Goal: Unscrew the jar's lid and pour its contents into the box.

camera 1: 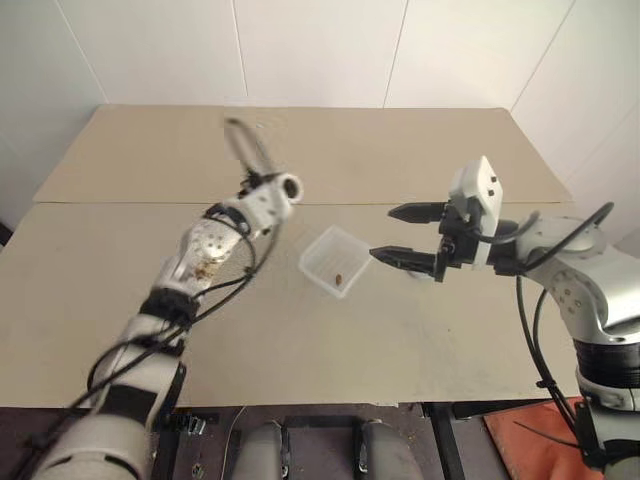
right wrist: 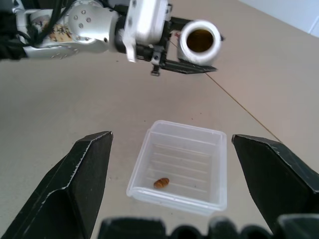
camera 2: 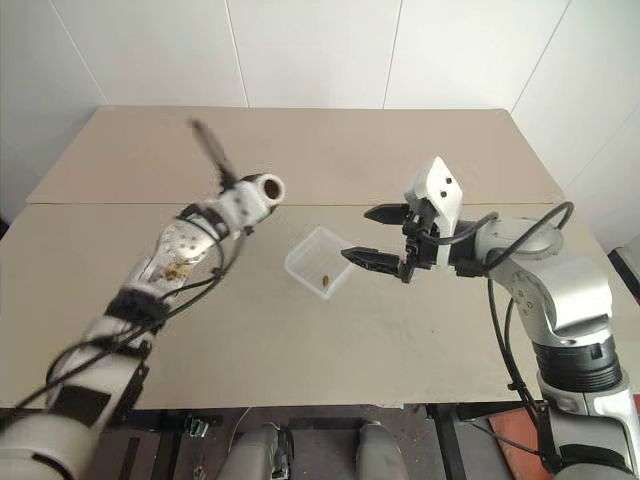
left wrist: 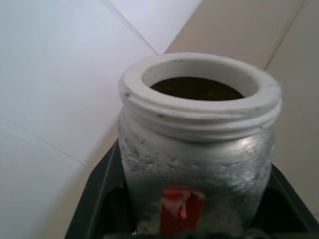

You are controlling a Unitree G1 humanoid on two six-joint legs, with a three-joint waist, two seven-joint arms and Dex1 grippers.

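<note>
Contents (right wrist: 161,183) lie in the box (right wrist: 179,167) mid-surface; we hold the lidless jar (left wrist: 197,144) clamped in our left gripper (camera 1: 275,190), right gripper (camera 1: 400,233) spread empty beside the box. Nudging could spill it.

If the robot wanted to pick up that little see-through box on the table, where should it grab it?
Probably by one thin side wall of the box, coming down from above. It is shallow, open on top and lies flat on the table, so the wall's rim is the easiest part to pinch. Keep it level: a brown piece lies inside.
</note>
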